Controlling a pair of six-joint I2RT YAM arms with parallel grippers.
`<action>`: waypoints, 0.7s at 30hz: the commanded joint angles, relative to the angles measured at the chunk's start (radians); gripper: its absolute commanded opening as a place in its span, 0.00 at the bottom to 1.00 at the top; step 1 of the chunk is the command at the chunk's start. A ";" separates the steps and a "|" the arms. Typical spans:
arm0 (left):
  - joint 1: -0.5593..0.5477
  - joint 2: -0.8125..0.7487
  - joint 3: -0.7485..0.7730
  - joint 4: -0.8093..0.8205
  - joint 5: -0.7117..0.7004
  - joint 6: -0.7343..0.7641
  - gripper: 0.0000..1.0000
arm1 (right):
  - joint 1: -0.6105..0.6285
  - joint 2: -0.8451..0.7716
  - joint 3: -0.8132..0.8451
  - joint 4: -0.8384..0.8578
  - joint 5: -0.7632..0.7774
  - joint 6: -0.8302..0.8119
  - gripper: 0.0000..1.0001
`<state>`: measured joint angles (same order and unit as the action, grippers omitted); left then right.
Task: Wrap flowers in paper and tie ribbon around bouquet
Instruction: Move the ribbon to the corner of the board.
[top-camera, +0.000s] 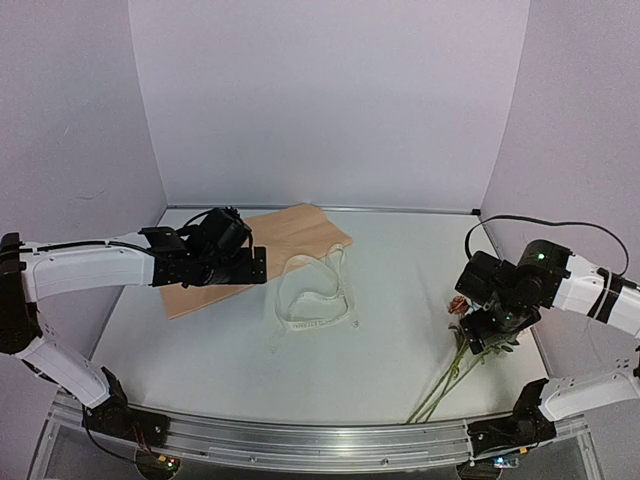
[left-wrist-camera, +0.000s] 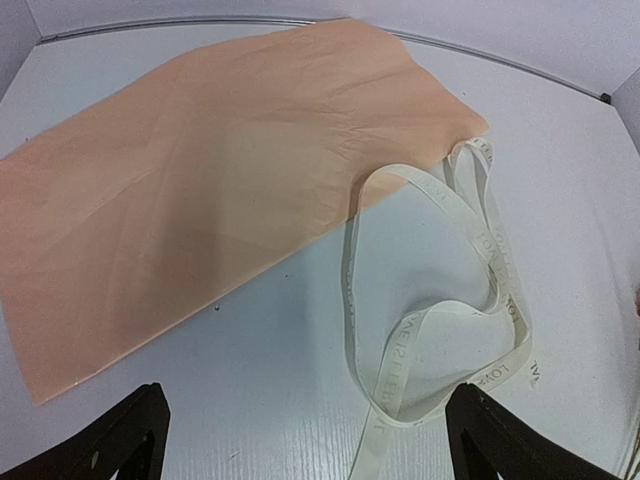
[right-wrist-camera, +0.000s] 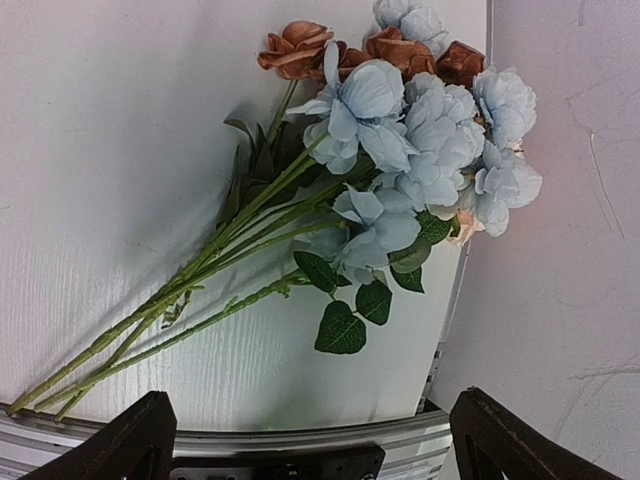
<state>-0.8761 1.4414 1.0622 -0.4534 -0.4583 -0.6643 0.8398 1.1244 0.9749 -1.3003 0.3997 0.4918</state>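
Two robot arms hang over a white table on which the makings of a bouquet lie unassembled. The left gripper, seen from its wrist camera with both fingers spread wide and nothing between them, hovers above the near left part of the paper, a tan sheet lying flat and slantwise on the far left of the table. Just right of it, near the middle of the table, the ribbon lies in loose cream loops with printed lettering along its length, its far end touching the paper's right corner. Well apart, at the right side of the table, the right gripper is also wide open and empty, poised above the flowers. They lie on the table unwrapped, a small bunch of pale-blue and brownish heads beside the right wall, their thin green stems running toward the metal rail at the table's near edge. Neither gripper touches the flowers, the paper or the ribbon.
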 joint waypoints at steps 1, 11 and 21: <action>0.005 -0.024 0.021 0.027 -0.021 -0.014 1.00 | -0.004 0.002 0.028 -0.019 -0.007 0.030 0.98; -0.014 0.082 0.034 0.034 0.041 -0.139 1.00 | -0.011 0.003 0.019 -0.006 -0.050 0.033 0.98; -0.041 0.230 0.088 0.028 0.060 -0.203 1.00 | -0.040 0.100 0.051 0.102 -0.172 0.089 0.98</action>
<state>-0.9121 1.6404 1.0828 -0.4283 -0.4100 -0.8316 0.8027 1.1736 0.9759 -1.2632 0.2844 0.5461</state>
